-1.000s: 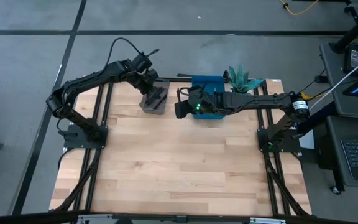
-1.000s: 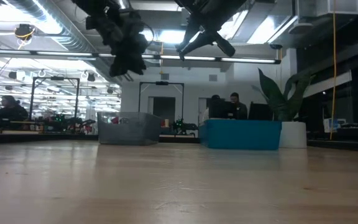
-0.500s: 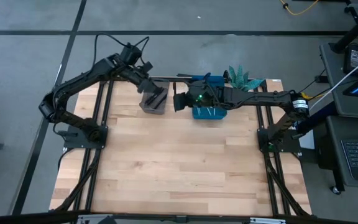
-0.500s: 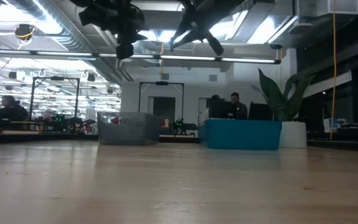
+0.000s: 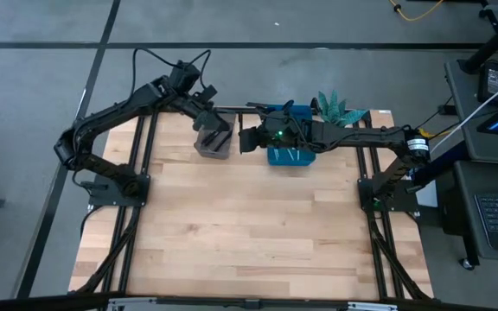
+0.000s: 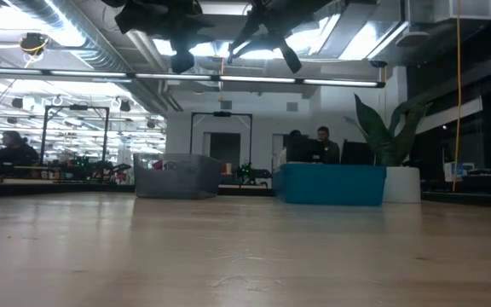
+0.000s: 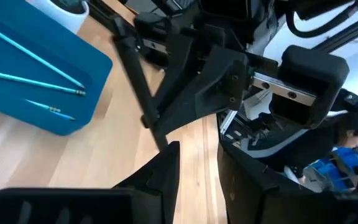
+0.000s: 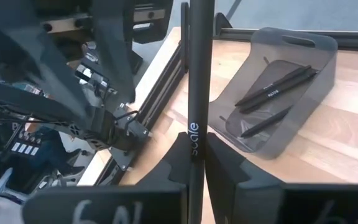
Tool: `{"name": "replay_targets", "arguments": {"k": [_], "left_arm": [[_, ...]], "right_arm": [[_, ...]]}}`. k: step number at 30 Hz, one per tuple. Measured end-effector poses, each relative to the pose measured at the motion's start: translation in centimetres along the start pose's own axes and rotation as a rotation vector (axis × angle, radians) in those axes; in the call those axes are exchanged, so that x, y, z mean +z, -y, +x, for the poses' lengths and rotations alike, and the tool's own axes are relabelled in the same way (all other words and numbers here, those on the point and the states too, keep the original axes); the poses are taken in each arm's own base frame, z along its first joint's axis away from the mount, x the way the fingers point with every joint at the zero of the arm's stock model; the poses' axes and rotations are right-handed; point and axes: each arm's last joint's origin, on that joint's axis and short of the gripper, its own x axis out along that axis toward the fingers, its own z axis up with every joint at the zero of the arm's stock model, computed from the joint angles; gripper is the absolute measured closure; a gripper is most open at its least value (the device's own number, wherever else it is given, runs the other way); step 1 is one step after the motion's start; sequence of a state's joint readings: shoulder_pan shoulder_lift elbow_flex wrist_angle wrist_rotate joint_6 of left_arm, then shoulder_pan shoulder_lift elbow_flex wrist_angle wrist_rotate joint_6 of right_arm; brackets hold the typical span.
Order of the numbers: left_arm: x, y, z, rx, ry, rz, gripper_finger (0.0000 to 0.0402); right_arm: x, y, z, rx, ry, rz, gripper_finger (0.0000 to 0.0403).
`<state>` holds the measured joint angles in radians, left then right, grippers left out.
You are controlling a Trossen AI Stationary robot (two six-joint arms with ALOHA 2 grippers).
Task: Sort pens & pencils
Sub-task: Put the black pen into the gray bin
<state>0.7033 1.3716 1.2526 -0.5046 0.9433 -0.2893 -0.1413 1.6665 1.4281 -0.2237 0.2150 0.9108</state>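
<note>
My right gripper [image 5: 247, 138] hangs high between the grey tray [image 5: 214, 142] and the blue bin [image 5: 288, 156], shut on a black pen [image 8: 194, 74]. The grey tray [image 8: 316, 45] holds three black pens [image 8: 272, 88] lying on its floor. Teal pencils [image 7: 33, 53] lie flat in the blue bin [image 7: 55, 109]. My left gripper [image 7: 197, 177] is open with nothing between its fingers, raised above the tray's far side [image 5: 206, 97]. It looks toward the right arm and the pen [image 7: 143, 87]. My right gripper pinches the pen's barrel [image 8: 194, 134] between its two fingers, around mid-length at the white lettering. The pen lies across the fingers and sticks out past them on both sides. It is lifted well clear of the table and both containers.
A potted plant [image 5: 340, 111] stands at the far edge, right of the blue bin. The wooden table top [image 5: 249, 225] stretches toward the near edge. In the low view, people sit at desks [image 6: 318, 141] in the room beyond.
My left gripper has risen from over the grey tray toward the far edge and has tipped up toward level. My right gripper, still shut on the pen, has drifted slightly toward the grey tray and tilted up, which uncovers more of the blue bin.
</note>
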Motion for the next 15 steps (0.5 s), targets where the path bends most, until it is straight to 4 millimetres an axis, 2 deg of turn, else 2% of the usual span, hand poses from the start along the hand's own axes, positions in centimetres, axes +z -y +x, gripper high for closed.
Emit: {"name": "replay_targets", "arguments": {"k": [15], "left_arm": [[0.87,0.35,0.24,0.034,0.077,0.016,0.0299]], "right_arm": [[0.11,-0.56,-0.05,0.059,0.009,0.003,0.0375]]}}
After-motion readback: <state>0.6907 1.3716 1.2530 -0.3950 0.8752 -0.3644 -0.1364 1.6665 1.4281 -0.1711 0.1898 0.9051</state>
